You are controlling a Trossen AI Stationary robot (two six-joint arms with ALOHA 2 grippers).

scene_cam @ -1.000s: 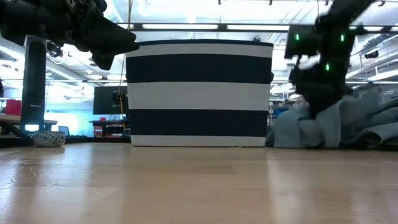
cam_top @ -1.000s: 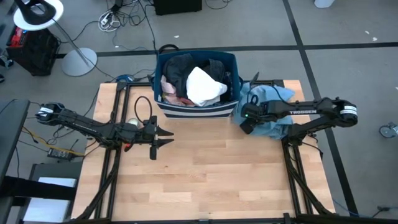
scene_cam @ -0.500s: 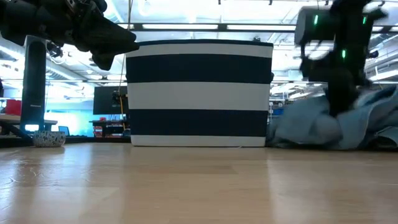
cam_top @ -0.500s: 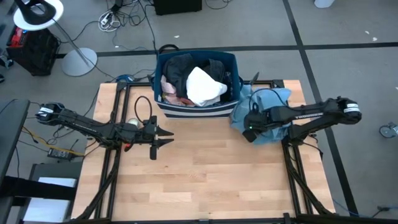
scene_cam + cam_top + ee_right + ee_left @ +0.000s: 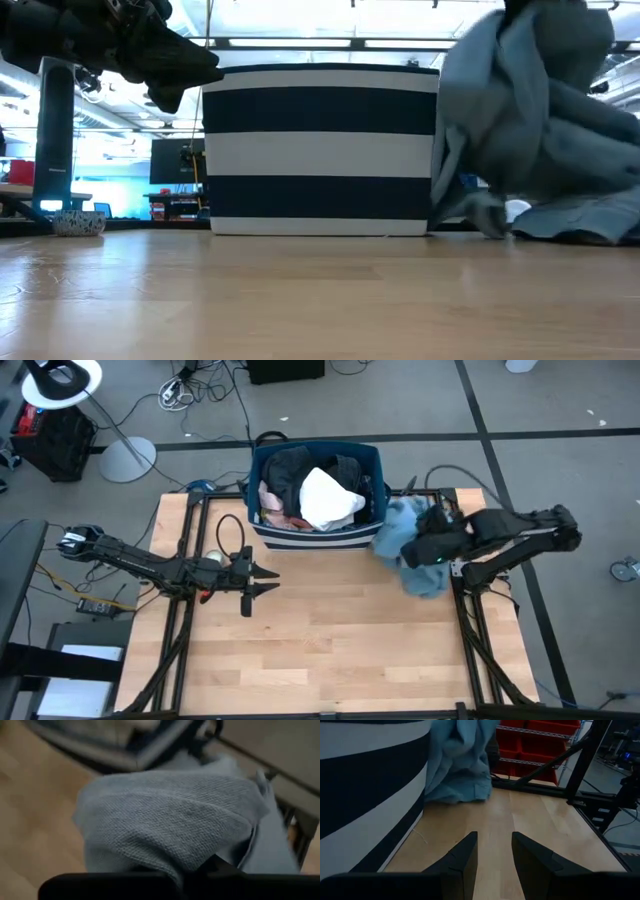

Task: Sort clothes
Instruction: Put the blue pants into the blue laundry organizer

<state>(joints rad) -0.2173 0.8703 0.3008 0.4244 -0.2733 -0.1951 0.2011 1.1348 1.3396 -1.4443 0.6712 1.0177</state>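
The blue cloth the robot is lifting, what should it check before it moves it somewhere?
1. Right tool shut on the light blue garment: ok, cloth drapes over it in the right wrist view.
2. Garment fully off the table: not ok, part lies on the wood in the low view.
3. Garment free of the striped bin: cannot tell, it hangs right beside the bin wall.
4. Left tool out of the way: ok, open, over the table's left side.
5. Space on the table to put it down: ok, bare wood in front.
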